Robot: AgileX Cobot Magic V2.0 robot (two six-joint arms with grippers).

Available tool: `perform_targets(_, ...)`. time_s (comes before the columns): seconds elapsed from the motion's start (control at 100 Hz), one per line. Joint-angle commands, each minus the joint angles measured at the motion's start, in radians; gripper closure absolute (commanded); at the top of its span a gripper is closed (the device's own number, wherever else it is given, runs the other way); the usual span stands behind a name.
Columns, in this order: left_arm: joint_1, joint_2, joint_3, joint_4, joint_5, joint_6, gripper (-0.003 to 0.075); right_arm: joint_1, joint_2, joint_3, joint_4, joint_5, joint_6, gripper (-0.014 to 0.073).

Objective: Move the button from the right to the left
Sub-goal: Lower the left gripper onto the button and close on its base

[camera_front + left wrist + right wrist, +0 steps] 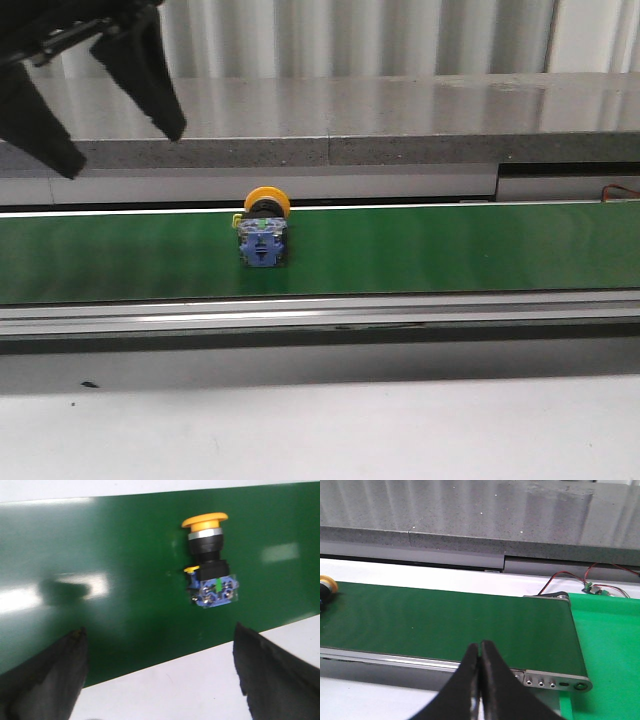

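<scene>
The rigid, light push-button (210, 562) lies on the green belt (100, 555) at the wide-open, empty left hand's (160, 675) one o'clock, best gripped across its blue contact block (216, 591).

yellow-capped blue button (263, 230), green belt (450, 250)

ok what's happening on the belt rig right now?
Nothing is gripped. The button lies on its side on the green belt, yellow cap toward the far edge, blue block toward the near edge. The left hand is open, hanging above the belt with the button in the view between its fingers. The right hand is shut and empty, over the near edge toward the belt's right end, away from the button.
</scene>
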Motion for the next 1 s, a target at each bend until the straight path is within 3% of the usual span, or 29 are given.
perform_targets(0.0, -0.028, 0.024, -0.089, -0.023, 0.024, -0.040, 0.0162, 0.001, 0.011, -0.024, -0.010, -0.081, -0.006, 0.0662)
perform_targets(0.18, -0.067, 0.129, -0.187, -0.005, 0.080, -0.080, 0.0176, 0.001, 0.011, -0.024, -0.010, -0.081, -0.006, 0.0662)
perform_targets(0.43, -0.113, 0.234, -0.289, 0.186, 0.177, -0.235, 0.0182, 0.001, 0.011, -0.024, -0.010, -0.081, -0.006, 0.0662)
perform_targets(0.73, -0.120, 0.293, -0.297, 0.223, 0.166, -0.276, 0.0291, 0.001, 0.011, -0.024, -0.010, -0.081, -0.006, 0.0662)
perform_targets(0.83, -0.120, 0.300, -0.297, 0.233, 0.172, -0.279, 0.0381, 0.001, 0.011, -0.024, -0.010, -0.081, -0.006, 0.0662)
perform_targets(0.99, -0.120, 0.300, -0.297, 0.233, 0.167, -0.280, 0.0650, 0.001, 0.011, -0.024, -0.010, -0.081, -0.006, 0.0662)
